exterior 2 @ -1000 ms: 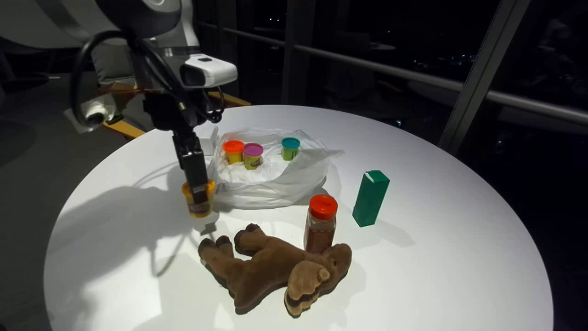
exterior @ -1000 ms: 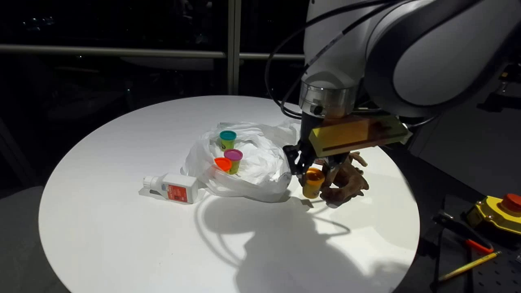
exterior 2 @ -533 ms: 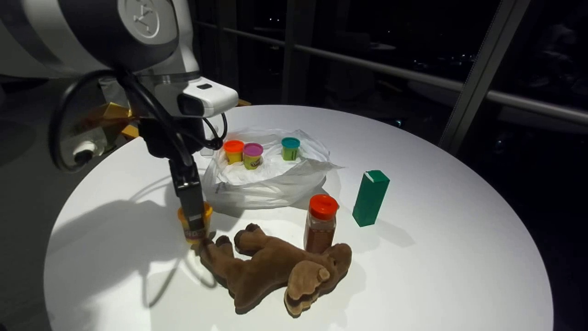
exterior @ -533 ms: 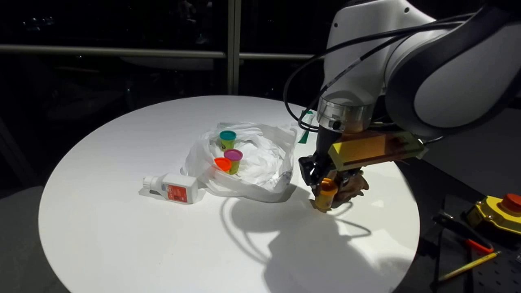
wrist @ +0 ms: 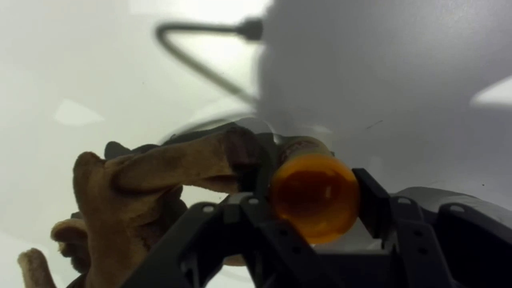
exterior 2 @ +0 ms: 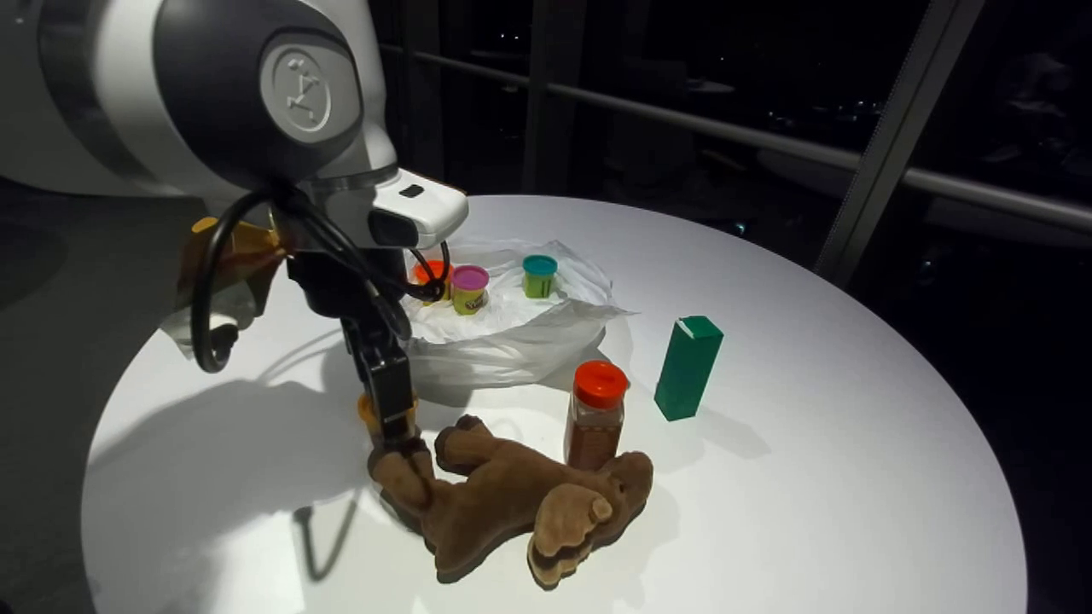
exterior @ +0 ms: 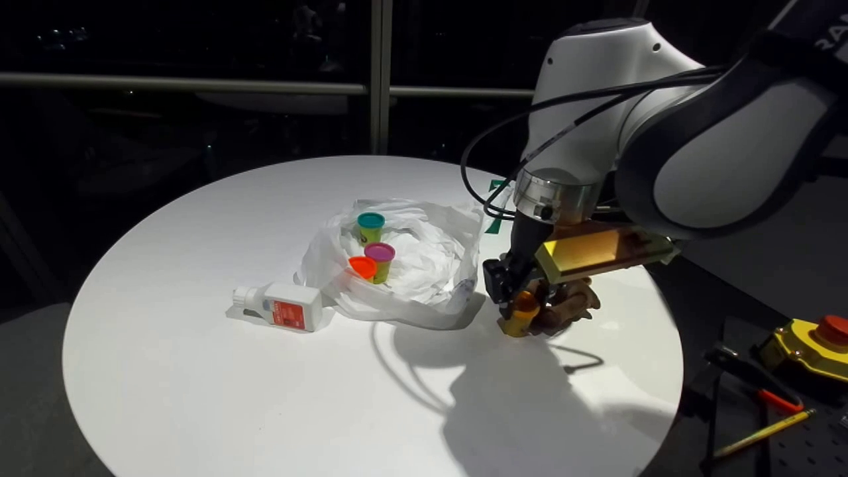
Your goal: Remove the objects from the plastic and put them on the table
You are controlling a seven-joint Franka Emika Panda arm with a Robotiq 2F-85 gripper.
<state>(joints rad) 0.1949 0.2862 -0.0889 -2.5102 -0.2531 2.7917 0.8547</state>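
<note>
Plastic bag [exterior 2: 512, 354]: thin, crinkled, probably prone to snagging. Plush animal [exterior 2: 503, 495], on tabletop [exterior: 232, 397]: likely soft, light; best pinched mid-body. Orange cup [wrist: 316, 196], outside bag, beside plush leg: gripped between jaws; seemingly light, stiff; best held around sides. Lidded cups [exterior: 379, 258], in bag: similar. Cup labels [exterior 2: 473, 302]: illegible.
</note>
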